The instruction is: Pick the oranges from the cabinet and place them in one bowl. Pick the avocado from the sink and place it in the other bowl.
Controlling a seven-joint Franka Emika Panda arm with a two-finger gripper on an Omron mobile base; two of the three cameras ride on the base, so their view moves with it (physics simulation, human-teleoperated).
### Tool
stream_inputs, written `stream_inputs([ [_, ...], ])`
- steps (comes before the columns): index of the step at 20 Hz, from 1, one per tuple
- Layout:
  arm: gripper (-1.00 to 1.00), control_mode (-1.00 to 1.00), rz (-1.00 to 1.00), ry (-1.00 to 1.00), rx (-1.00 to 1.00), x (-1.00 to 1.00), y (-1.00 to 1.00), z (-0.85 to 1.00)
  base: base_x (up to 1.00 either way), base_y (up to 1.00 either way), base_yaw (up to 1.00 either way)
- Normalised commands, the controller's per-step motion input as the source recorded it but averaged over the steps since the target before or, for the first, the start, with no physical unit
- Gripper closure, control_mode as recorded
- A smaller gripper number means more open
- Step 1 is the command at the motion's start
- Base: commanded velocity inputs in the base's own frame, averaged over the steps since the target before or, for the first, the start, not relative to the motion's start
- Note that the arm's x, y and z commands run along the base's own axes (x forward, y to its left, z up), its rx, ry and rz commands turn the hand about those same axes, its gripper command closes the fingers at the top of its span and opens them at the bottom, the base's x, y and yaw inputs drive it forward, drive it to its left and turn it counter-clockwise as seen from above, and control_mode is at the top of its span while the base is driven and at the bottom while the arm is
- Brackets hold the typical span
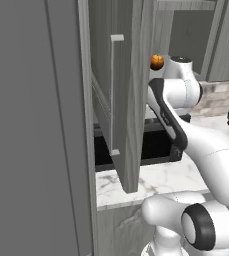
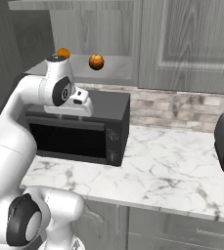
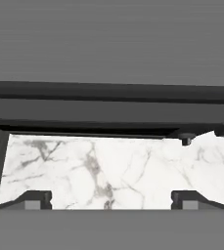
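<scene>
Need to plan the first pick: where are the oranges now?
Both oranges sit on the open cabinet shelf, above the microwave.

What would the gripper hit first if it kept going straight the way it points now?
Probably the marble counter. The open gripper looks down at it, just in front of the microwave; depth is unclear.

The white arm (image 2: 15, 127) is raised from the base and is bent at the elbow in front of the microwave (image 2: 84, 129). The wrist (image 2: 59, 88) is held level with the top of the microwave, and the hand is turned downward. In the hand view, the gripper (image 3: 111, 199) is seen with its two dark fingertips (image 3: 33, 200) spread wide apart. Nothing is held between them.
</scene>
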Motion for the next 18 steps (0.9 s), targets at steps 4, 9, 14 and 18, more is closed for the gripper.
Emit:
stream_inputs([
  [4, -1.00, -1.00, 0.00, -0.13, 0.00, -0.08, -0.02, 0.01, 0.00, 0.00, 0.00],
  [9, -1.00, -1.00, 0.00, -0.06, 0.01, -0.11, -0.02, 0.16, 0.00, 0.00, 0.00],
  [14, -1.00, -1.00, 0.00, -0.13, 0.00, -0.11, -0.05, 0.24, 0.00, 0.00, 0.00],
  [18, -1.00, -1.00, 0.00, -0.16, 0.00, -0.08, -0.03, 0.25, 0.00, 0.00, 0.00],
])
